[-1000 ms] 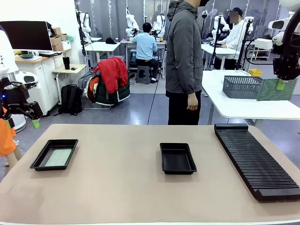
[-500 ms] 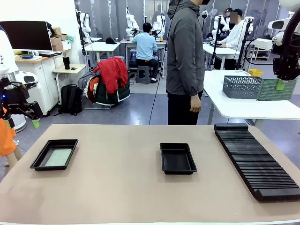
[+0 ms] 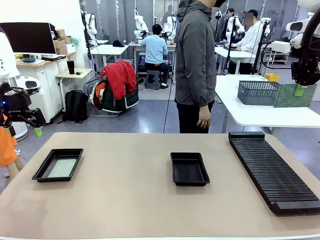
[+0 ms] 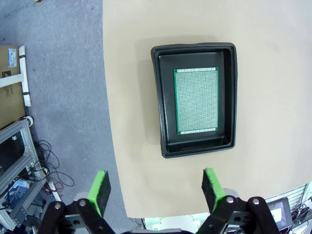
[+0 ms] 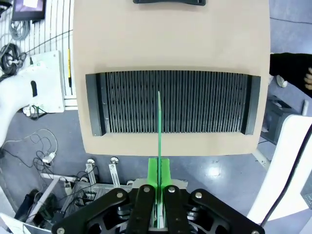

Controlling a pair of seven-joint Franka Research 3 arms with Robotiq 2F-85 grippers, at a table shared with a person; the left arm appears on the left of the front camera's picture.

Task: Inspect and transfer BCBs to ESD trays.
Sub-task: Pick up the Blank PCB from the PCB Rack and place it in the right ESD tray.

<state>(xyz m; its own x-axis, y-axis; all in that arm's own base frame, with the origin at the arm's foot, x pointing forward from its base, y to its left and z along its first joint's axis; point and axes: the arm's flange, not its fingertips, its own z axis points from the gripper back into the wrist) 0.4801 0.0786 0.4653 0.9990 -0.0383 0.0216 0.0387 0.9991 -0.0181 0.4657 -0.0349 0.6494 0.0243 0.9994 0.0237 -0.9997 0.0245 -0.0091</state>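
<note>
A black ESD tray (image 3: pixel 42 171) near the table's left edge holds one pale green BCB (image 3: pixel 62 168). Seen from the left wrist, that BCB (image 4: pixel 196 100) lies flat on the floor of its tray (image 4: pixel 163 102). My left gripper (image 4: pixel 156 190) hangs open high above it, off the table's left edge (image 3: pixel 30 124). A second ESD tray (image 3: pixel 189 169) sits empty mid-table. My right gripper (image 3: pixel 301 88) is raised at the far right, shut on another BCB (image 3: pixel 295 96). In the right wrist view this BCB (image 5: pixel 159 122) is edge-on between the fingers (image 5: pixel 153 171), above the rack.
A long black slotted rack (image 3: pixel 272 170) lies along the table's right side, with no boards in its slots (image 5: pixel 170 102). A person (image 3: pixel 195 65) stands at the far edge, hand (image 3: pixel 203 121) hanging down. A grey mesh basket (image 3: pixel 258 92) stands on the white table behind.
The person at the far side has shifted slightly and the hanging hand moved a little. Both arms and the boards stay where they were.
</note>
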